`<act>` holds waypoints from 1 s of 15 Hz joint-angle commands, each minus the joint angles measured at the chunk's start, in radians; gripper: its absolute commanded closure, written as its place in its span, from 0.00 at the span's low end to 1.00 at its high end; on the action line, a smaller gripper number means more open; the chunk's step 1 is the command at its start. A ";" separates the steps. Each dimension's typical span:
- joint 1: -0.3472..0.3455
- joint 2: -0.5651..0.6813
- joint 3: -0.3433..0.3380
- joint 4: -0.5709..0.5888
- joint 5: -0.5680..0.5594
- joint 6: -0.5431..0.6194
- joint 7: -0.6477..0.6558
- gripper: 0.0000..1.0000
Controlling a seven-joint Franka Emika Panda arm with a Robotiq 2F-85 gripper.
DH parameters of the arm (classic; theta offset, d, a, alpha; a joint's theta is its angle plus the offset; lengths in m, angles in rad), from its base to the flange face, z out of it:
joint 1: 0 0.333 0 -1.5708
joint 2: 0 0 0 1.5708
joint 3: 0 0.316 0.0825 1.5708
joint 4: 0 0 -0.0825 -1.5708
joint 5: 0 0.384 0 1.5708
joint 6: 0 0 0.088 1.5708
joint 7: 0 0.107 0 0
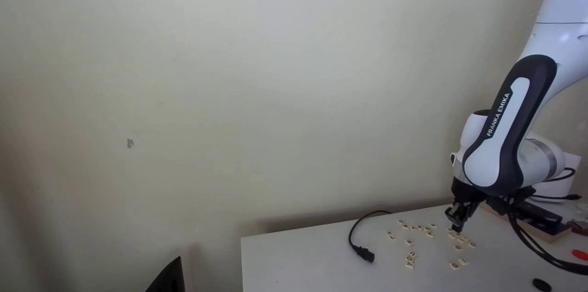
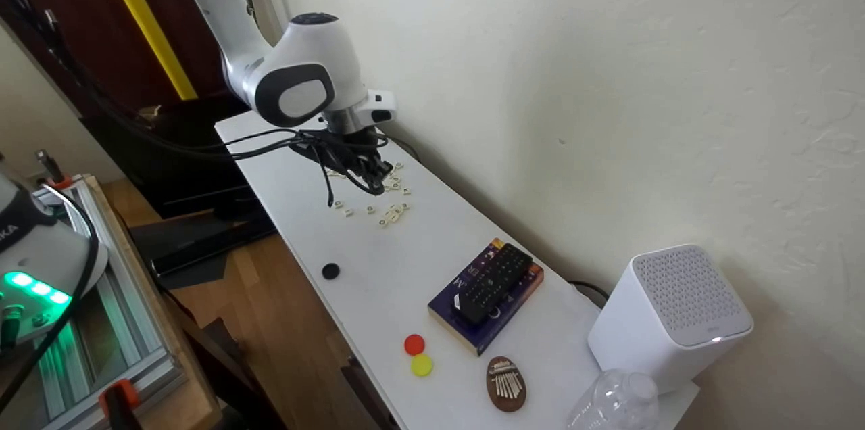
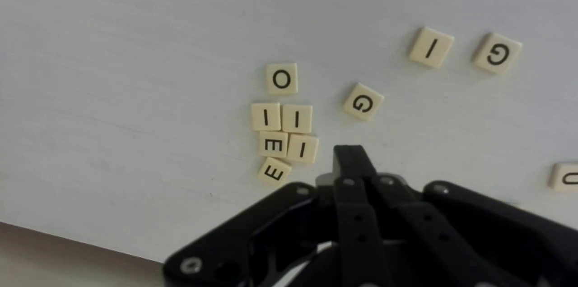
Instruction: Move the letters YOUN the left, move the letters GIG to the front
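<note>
Black, the gripper [image 3: 354, 148] hangs over the table [image 3: 135, 75], fingers together. In the wrist view, one G [image 3: 363, 101] lies near it, the I [image 3: 431, 47] and second G [image 3: 498, 53] farther, apart; in an exterior view, YOU [image 1: 410, 259] forms a close row.

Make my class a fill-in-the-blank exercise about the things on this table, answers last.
In the wrist view, just right of the uppermost I tile lies a tile lettered ____.
There, the O tile sits just above two tiles lettered ____.
In an exterior view, a remote lies on a ____.
Beside the red disc lies a ____ disc.

Missing words: G; I; book; yellow.
</note>
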 commanded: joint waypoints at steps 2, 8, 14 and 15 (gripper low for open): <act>-0.035 0.067 0.014 0.039 -0.062 0.043 -0.060 1.00; -0.092 0.110 0.062 0.056 -0.093 0.067 -0.108 1.00; -0.110 0.125 0.073 0.065 -0.127 0.035 -0.149 1.00; -0.109 0.128 0.072 0.068 -0.128 0.027 -0.149 1.00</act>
